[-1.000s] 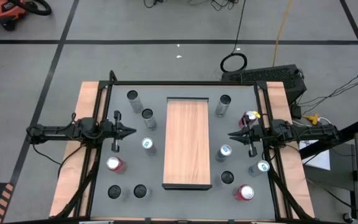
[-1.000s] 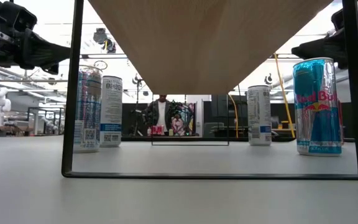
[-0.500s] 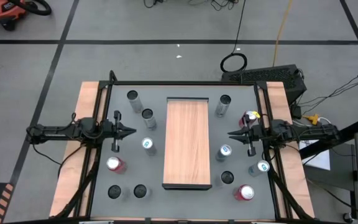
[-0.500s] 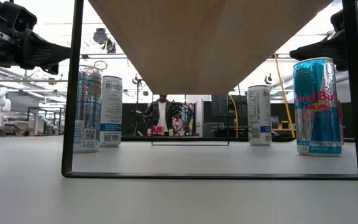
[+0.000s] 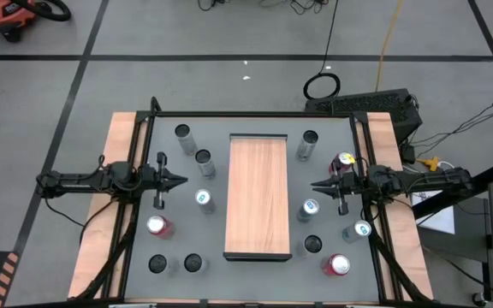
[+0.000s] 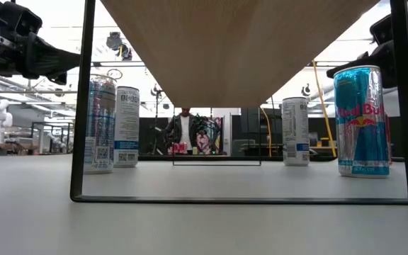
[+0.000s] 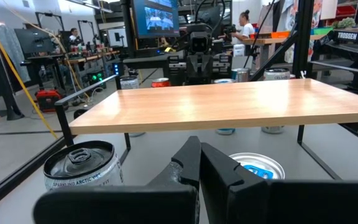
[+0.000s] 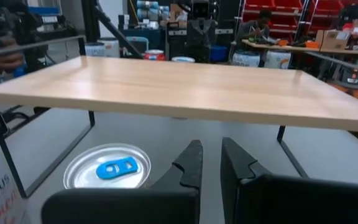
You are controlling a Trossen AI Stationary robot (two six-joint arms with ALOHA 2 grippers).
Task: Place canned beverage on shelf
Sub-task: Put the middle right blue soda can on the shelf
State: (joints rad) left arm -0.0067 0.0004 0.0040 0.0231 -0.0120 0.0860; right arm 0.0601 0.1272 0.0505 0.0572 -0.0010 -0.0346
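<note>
A grey table (image 5: 255, 272) carries the shelf (image 5: 258, 198), a long wood-grain board on a dark frame, standing bare at the centre with cans scattered on both sides and none yet on top. The left arm waits at the table's left edge, its gripper (image 5: 181, 180) closed on nothing and pointing at the shelf. The right gripper (image 5: 317, 184), likewise pinched shut and empty, has crept a little toward the shelf over the past second, the only change in the scene; it now hangs just beside a blue-tabbed can (image 5: 309, 208), which the right wrist view shows to the left of its fingers (image 8: 190, 163). That small advance suggests the right arm is starting its approach to a first can, though the fingers would have to spread before any grasp. A similar can (image 5: 203, 198) stands near the left gripper, untouched.
</note>
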